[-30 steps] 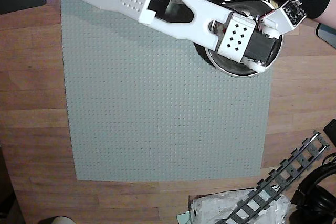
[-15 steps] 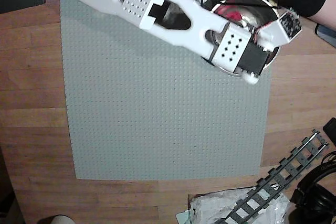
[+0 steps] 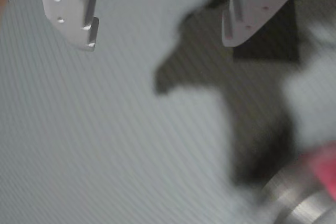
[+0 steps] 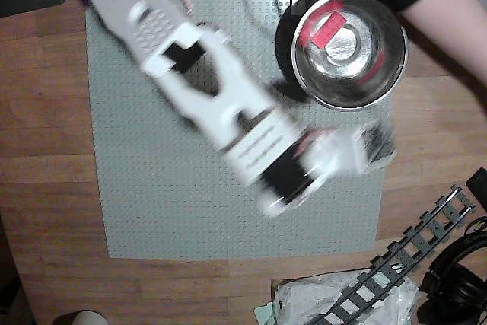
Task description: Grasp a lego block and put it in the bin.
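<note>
Wrist view. My gripper (image 3: 157, 35) enters from the top edge. One finger (image 3: 73, 9) hangs at the upper left and the other finger (image 3: 257, 9) at the upper right; they stand wide apart, with nothing between them. Below them lies the grey baseplate (image 3: 89, 140), its stud rows blurred into fine diagonal lines. A dark shadow of my fingers falls across the plate from the centre toward the lower right. At the lower right corner a curved strip of shiny metal shows: the rim of the bin (image 3: 299, 203). Just above that rim sits a blurred red patch, which I read as the lego block (image 3: 325, 166); its shape cannot be resolved here.

Overhead view. My arm (image 4: 198, 89) runs from the top left diagonally down toward the centre right, over the grey baseplate (image 4: 152, 211). Its lower end is motion-blurred, so my gripper (image 4: 377, 146) shows only as a smear near the plate's right edge, and the finger spacing cannot be read here. The bin (image 4: 384, 78) stands at the plate's top right corner, just above my gripper. The lego block (image 4: 327, 30) lies inside the bin, against its upper left wall. A person's bare forearm (image 4: 449, 13) reaches in at the top right. A dark ladder-like track piece (image 4: 403, 264) lies at the bottom right on the wooden table (image 4: 46, 188).
</note>
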Controlling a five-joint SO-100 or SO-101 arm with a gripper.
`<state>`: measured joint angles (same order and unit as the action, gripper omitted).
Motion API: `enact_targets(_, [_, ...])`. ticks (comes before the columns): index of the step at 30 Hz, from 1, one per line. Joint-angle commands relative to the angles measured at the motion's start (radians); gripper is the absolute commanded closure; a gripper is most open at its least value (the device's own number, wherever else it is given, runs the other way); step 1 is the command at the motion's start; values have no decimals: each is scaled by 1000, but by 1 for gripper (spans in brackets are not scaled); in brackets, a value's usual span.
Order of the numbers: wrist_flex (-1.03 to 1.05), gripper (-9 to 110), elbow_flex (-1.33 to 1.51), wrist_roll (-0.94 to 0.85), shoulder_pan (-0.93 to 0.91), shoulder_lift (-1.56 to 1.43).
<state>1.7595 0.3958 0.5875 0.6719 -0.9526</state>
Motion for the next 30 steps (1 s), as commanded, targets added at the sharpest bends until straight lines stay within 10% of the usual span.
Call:
enact_targets(1, [9, 86, 48, -43, -170, -184])
enact_targets(5, [9, 101, 147, -81, -331, -319])
enact_targets(30, [-554, 102, 1764, -215, -646, -1617])
